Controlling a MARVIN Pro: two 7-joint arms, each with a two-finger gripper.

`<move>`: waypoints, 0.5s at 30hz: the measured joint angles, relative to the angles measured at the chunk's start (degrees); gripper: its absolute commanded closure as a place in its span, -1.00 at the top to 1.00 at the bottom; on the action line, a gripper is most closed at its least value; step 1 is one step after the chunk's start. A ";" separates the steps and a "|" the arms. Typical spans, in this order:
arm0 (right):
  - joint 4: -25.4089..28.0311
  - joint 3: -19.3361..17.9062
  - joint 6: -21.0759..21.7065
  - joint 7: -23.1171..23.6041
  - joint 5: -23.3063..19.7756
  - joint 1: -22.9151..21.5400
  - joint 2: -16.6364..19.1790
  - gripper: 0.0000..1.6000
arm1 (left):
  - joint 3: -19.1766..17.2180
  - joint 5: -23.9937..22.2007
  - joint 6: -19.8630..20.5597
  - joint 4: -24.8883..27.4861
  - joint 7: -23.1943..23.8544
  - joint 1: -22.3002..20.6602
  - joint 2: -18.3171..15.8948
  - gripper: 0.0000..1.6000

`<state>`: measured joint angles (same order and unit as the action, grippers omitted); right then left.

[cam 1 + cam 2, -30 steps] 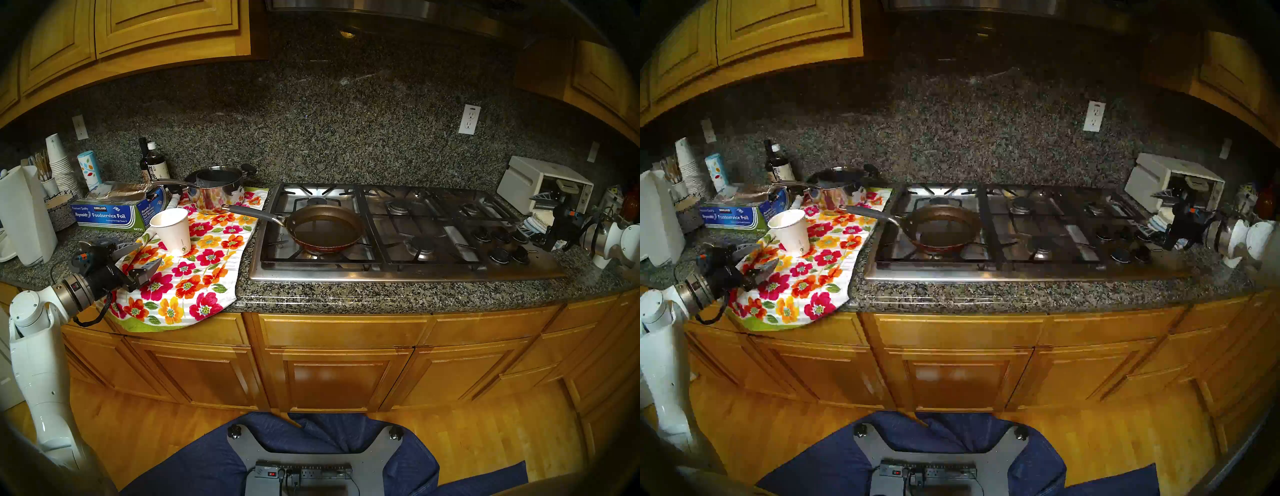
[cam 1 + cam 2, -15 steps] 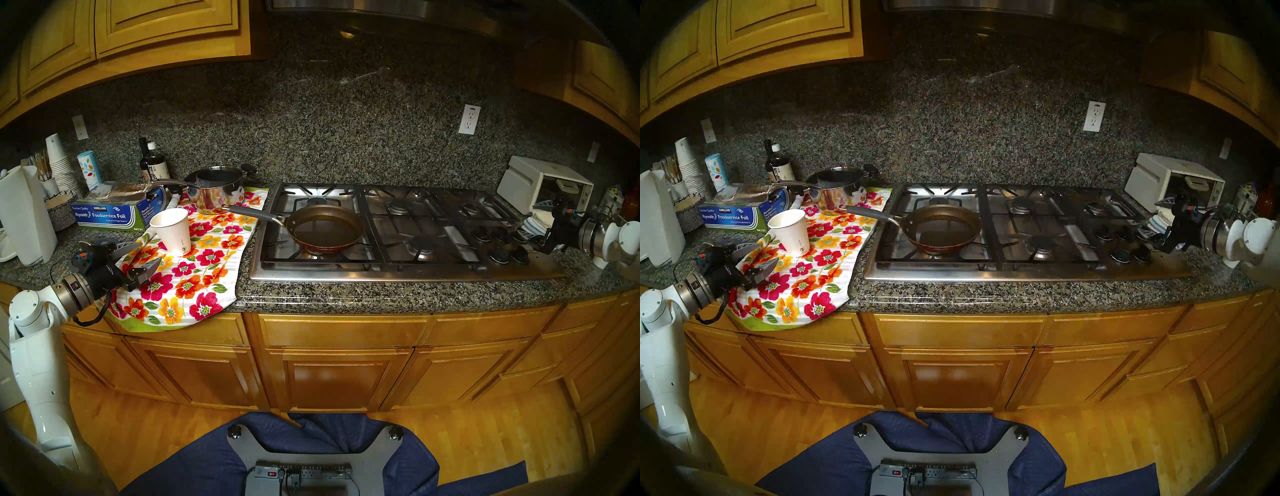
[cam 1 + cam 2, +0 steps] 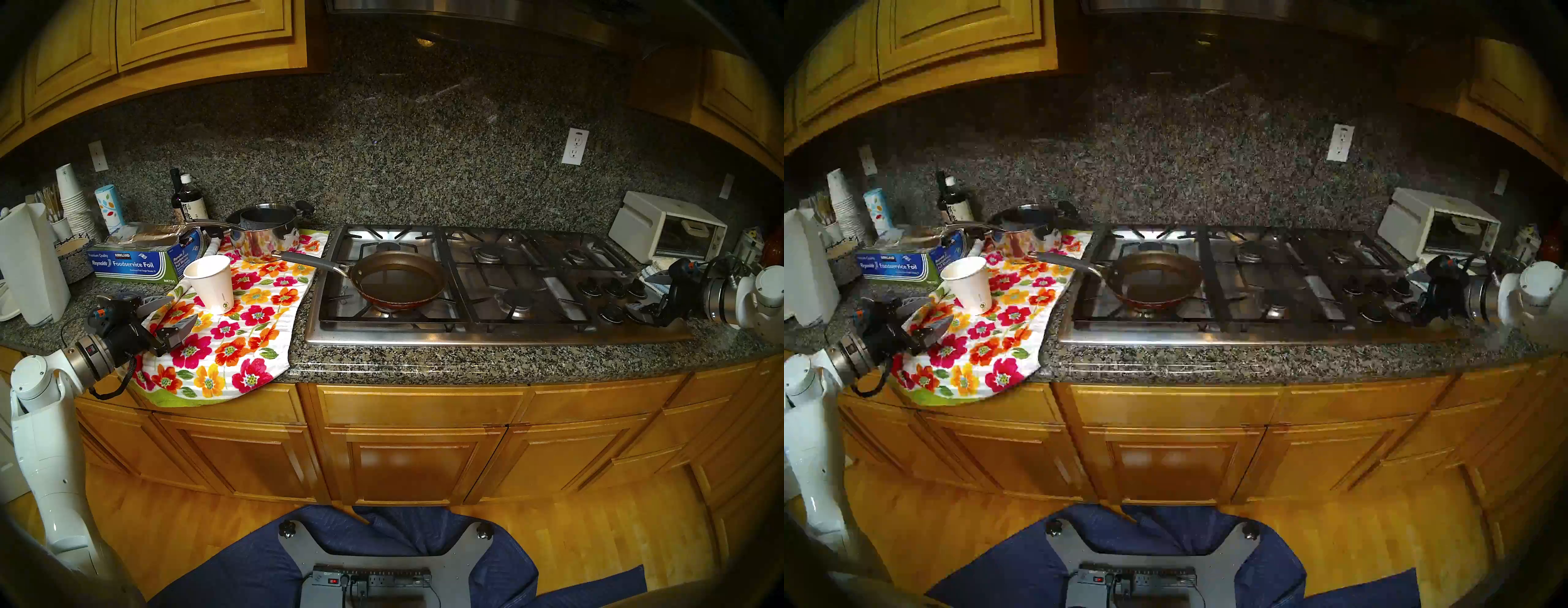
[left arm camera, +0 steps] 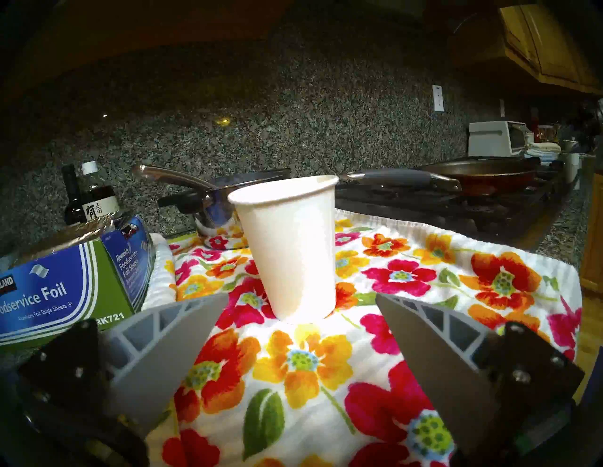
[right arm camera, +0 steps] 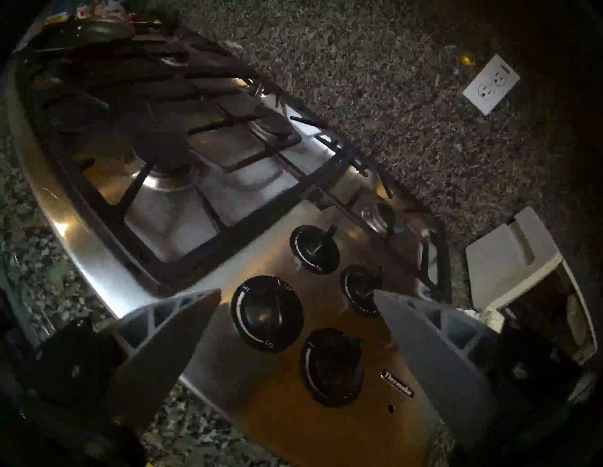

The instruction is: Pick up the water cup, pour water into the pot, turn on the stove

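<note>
The white paper water cup (image 3: 211,282) (image 3: 968,283) stands upright on a floral towel, left of the stove. My left gripper (image 3: 185,309) (image 3: 941,310) hovers open just short of it; in the left wrist view the cup (image 4: 290,248) sits ahead, between the spread fingers of that gripper (image 4: 301,295), untouched. The pot (image 3: 399,278) (image 3: 1153,276), a bronze frying pan with a grey handle, rests on the front left burner of the steel stove (image 3: 488,335). My right gripper (image 3: 642,293) (image 5: 297,291) is open over the black knobs (image 5: 267,313) at the stove's right end.
A steel saucepan (image 3: 265,233), a foil box (image 3: 140,259), bottles (image 3: 186,199), stacked cups (image 3: 72,199) and a paper towel roll (image 3: 29,263) crowd the left counter. A white toaster oven (image 3: 666,227) stands right of the stove. The towel (image 3: 237,339) hangs over the counter edge.
My right arm has come down and forward from in front of the toaster oven to the stove's knobs. The left arm, cup and pan have not moved.
</note>
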<state>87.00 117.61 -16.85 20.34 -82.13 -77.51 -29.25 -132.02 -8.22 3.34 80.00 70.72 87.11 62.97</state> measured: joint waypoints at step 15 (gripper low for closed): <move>0.09 -1.18 17.32 8.55 -16.55 -2.68 -3.65 1.00 | -0.46 -0.50 0.68 0.38 0.48 -0.18 0.32 1.00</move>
<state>87.10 116.43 0.47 28.89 -98.67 -80.19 -32.90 -132.48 -8.71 4.02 80.38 71.20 86.93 63.29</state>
